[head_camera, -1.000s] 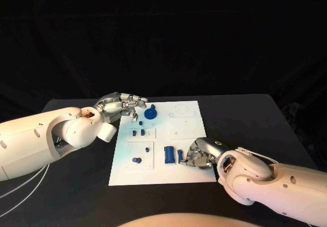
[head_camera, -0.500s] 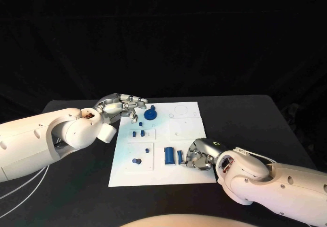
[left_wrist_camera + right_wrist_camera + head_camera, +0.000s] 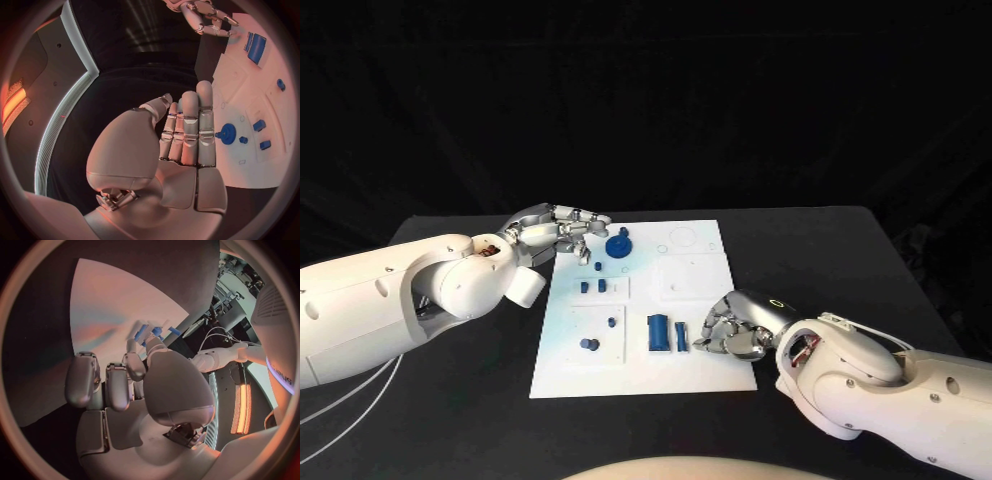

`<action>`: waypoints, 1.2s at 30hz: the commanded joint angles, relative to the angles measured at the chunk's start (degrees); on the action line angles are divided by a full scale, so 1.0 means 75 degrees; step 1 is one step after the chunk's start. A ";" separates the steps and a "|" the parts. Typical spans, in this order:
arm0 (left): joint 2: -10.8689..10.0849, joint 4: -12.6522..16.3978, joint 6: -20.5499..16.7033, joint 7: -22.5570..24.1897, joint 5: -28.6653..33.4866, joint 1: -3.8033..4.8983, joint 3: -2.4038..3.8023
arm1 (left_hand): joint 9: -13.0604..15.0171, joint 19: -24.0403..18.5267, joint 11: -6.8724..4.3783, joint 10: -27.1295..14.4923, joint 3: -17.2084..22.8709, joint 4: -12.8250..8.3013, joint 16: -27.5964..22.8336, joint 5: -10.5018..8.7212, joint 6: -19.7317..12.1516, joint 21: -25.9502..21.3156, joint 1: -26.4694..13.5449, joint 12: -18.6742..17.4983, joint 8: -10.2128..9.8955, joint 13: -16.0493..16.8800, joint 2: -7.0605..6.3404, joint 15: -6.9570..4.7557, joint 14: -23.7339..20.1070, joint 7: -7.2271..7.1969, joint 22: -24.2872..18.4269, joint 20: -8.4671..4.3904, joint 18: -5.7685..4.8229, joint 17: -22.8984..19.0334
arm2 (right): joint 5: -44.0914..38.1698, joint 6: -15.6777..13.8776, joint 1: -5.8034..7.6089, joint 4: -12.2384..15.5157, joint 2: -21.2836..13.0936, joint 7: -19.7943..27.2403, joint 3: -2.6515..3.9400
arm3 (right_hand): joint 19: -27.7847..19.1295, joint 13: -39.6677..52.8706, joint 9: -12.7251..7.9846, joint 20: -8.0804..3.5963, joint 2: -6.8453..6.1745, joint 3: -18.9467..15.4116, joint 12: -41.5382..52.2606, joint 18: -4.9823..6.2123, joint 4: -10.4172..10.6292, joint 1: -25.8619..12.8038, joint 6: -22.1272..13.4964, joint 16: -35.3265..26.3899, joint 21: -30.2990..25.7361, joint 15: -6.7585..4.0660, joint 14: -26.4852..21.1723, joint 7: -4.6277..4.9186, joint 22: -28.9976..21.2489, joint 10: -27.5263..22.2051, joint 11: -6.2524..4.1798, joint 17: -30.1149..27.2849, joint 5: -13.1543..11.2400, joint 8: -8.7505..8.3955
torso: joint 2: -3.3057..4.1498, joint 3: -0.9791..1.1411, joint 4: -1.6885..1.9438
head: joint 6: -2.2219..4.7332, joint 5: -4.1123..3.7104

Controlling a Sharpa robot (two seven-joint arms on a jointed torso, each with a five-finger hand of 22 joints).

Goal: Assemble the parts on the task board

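Facing left hand (image 3: 181, 145): blue gear (image 3: 227, 134), uncovered.

Black table (image 3: 848, 260) against a black backdrop curtain (image 3: 646, 100); orange light strip (image 3: 12, 102) glows at the room's edge.

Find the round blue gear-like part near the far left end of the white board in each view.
Head view: the gear lies just past the left hand, on the board.
Left wrist view: the gear sits beside the fingertips.
Right wrist view: I cannot pick it out.
Shared landmark: the board.
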 commanded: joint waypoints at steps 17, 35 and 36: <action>0.1481 -0.2150 -0.1710 0.1870 0.1462 -0.0216 -0.0041 | -0.0061 -0.1741 0.0292 -0.0278 -0.0292 0.0413 -0.3051 0.0005 -0.0305 -0.2349 -0.0212 -0.0548 0.0106 -0.0593 -0.0045 0.0505 -0.1994 0.0067 -0.1423 0.0526 0.0000 -0.1567 | 0.8388 0.0464 0.1176 -0.3995 0.1301 0.4879 0.0129 | -0.4034 -0.6490 -0.0883 0.1391 0.0036 0.1179 -0.6689 0.0686 -0.0137 0.1259 -0.0938 -0.9079 -0.8131 0.1533 -0.3818 0.0777 -0.5884 -0.2916 0.1159 -0.6696 -0.0211 -0.1008 | -0.0788 -0.0276 -0.0073 | 0.0932 -0.0078; 0.1930 -0.2501 -0.2063 0.1878 0.1347 -0.0316 -0.0011 | -0.1120 -0.5414 0.0108 -0.3638 -0.2062 -0.0198 -0.6802 -0.0776 -0.3596 -0.5559 -0.4495 -0.2298 -0.1268 -0.1554 0.0746 0.0631 -0.5417 -0.0641 -0.4161 0.0518 -0.0490 -0.3655 | 0.8839 0.0228 0.1178 -0.5012 0.1866 0.5183 0.0293 | -0.7352 -0.9261 -0.2326 0.0947 0.0471 -0.0224 -0.7958 0.0264 -0.1471 -0.3695 -0.4037 -1.0371 -0.8594 0.1251 -0.6818 0.0196 -0.8972 -0.5899 0.0850 -0.9295 -0.1093 -0.2022 | -0.0870 -0.0226 0.0172 | 0.1132 -0.0124; 0.1919 -0.2419 -0.2168 0.1904 0.1324 -0.0336 -0.0005 | -0.1120 -0.5561 0.0070 -0.3799 -0.2108 -0.0198 -0.6826 -0.0776 -0.3754 -0.5559 -0.4725 -0.2319 -0.1268 -0.1554 0.0746 0.0600 -0.5565 -0.0671 -0.4193 0.0467 -0.0492 -0.3655 | 0.8919 0.0123 0.1143 -0.4914 0.1842 0.5258 0.0315 | -0.7498 -0.9813 -0.2352 0.0901 0.0471 -0.0224 -0.7958 0.0236 -0.1471 -0.3933 -0.4193 -1.0371 -0.8594 0.1226 -0.6989 0.0165 -0.9011 -0.6065 0.0817 -0.9322 -0.1118 -0.2022 | -0.0853 -0.0210 0.0225 | 0.1162 -0.0149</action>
